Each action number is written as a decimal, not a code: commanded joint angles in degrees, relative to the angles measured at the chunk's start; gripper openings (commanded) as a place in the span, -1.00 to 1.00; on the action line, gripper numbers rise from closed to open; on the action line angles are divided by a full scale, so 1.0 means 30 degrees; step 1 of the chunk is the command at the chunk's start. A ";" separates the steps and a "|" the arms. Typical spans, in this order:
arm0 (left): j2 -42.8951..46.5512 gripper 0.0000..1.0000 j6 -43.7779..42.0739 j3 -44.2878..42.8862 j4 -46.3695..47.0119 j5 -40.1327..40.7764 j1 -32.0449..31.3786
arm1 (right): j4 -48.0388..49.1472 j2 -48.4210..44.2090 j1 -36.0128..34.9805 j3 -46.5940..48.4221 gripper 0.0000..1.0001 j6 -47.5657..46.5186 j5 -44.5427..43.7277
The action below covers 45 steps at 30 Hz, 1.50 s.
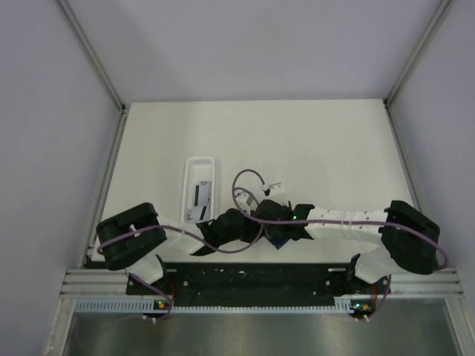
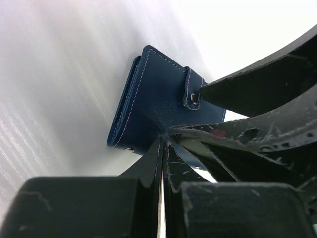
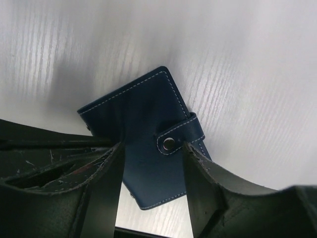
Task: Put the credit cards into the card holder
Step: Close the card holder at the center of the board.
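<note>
1. Card holder (image 3: 143, 134) lies closed on the white surface (image 3: 237, 59) between the arms, its strap (image 3: 174, 138) snapped.
2. Left end effector (image 2: 163, 137): fingers together, tips against the holder's edge.
3. Right end effector (image 3: 152, 148): fingers apart, straddling the strap.

The left arm (image 1: 185, 239) and the right arm (image 1: 349, 220) both bend at the elbow and reach inward, and they meet low near the middle. The left gripper (image 2: 164, 136) has its fingers pressed together. The right gripper (image 3: 152, 148) has its fingers apart and is very close beside the left one.
</note>
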<state>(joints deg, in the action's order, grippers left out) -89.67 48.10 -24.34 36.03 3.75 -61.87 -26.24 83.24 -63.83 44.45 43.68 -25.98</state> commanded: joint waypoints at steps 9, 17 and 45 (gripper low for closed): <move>-0.0404 -1.00 -0.0065 -0.0032 -0.0760 -0.0341 -0.0062 | -0.0630 -0.5886 0.2233 -0.0340 -0.05 -0.0703 0.1509; -0.0521 -1.00 -0.0095 -0.0149 -0.0760 -0.0429 -0.0091 | 0.1829 -0.7649 0.6128 -0.3270 -1.00 -0.1843 0.6720; -0.0521 -1.00 -0.0124 -0.0354 -0.0936 -0.0458 -0.0062 | 0.4586 -0.4603 0.6981 -0.3975 -1.00 -0.3164 0.9831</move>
<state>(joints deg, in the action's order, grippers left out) -89.89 48.14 -24.49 36.16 3.62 -61.87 -14.55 68.49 -43.35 32.23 35.31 4.16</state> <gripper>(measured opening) 0.012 0.003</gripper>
